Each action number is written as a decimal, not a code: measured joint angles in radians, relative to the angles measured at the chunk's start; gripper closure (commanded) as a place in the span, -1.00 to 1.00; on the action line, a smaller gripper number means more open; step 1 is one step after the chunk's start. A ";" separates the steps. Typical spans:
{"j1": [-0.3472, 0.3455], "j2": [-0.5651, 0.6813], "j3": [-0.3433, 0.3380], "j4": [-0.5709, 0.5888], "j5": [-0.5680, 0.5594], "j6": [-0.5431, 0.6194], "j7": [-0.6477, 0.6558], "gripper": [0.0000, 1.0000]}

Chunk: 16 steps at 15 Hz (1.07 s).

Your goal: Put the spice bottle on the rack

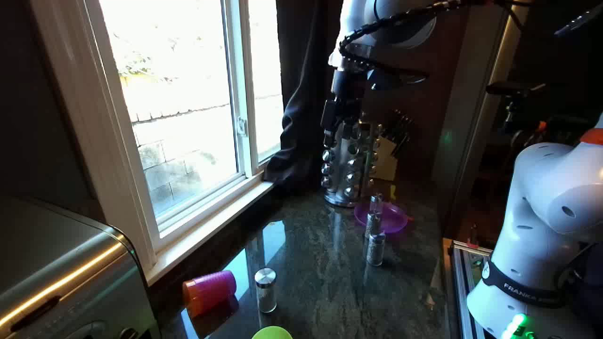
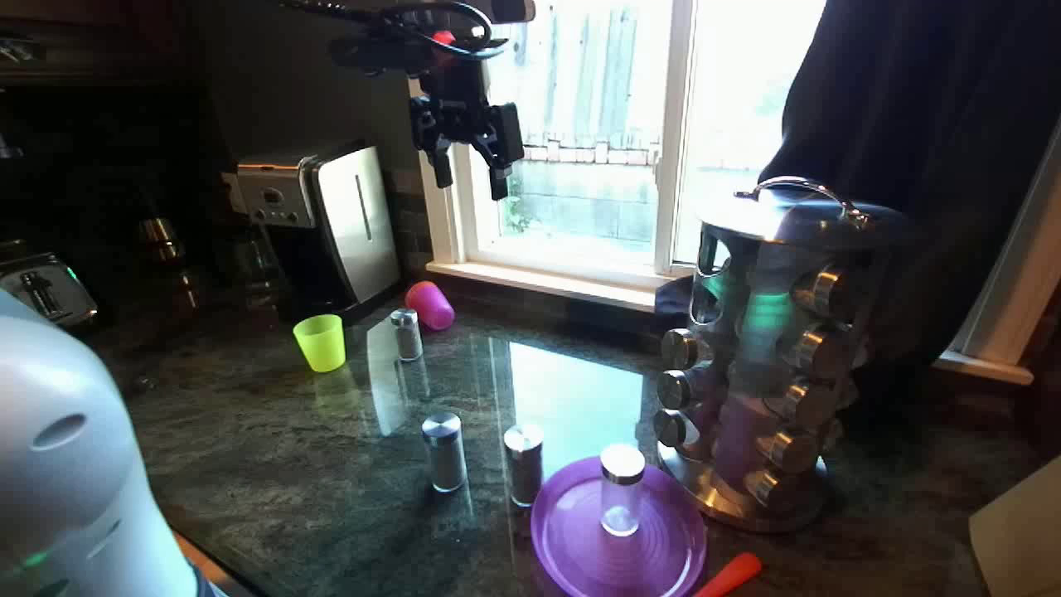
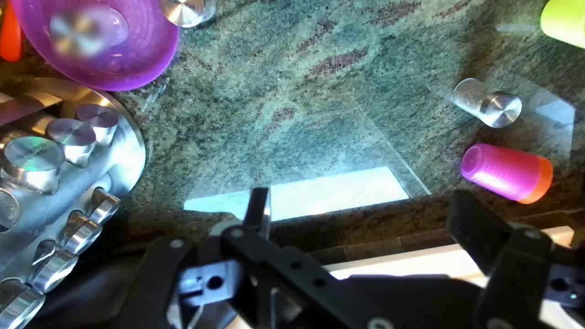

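Several spice bottles with silver lids stand upright on the counter. In an exterior view, two stand mid-counter [image 2: 446,456] [image 2: 524,468]. Another bottle [image 2: 622,497] stands on the purple dish [image 2: 564,531], and one [image 2: 407,338] is by the cups; its silver lid also shows in the wrist view [image 3: 501,109]. The tall silver rack [image 2: 754,373] stands beside the dish; jars fill many holes, and upper openings on its left show no lid. My gripper [image 2: 471,182] is open and empty, high above the counter, apart from the rack and bottles; its fingers also show in the wrist view [image 3: 361,201].
A yellow-green cup [image 2: 320,345] stands upright and a pink-orange cup [image 2: 431,305] lies on its side. A coffee maker [image 2: 352,224] is against the wall. An orange handle [image 2: 731,574] lies by the dish. A knife block [image 1: 382,157] is behind the rack. The window sill [image 2: 547,286] borders the counter.
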 measured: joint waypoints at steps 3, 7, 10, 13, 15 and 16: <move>0.000 0.000 0.000 0.000 0.000 0.000 0.000 -1.00; 0.000 0.000 0.000 0.000 0.000 0.000 0.000 -1.00; -0.003 -0.008 -0.010 -0.004 -0.009 -0.001 -0.028 -1.00; -0.033 -0.039 -0.046 -0.025 -0.047 -0.003 -0.077 -1.00; -0.060 -0.064 -0.078 -0.051 -0.073 -0.006 -0.112 -1.00; -0.072 -0.076 -0.092 -0.068 -0.081 -0.015 -0.125 -1.00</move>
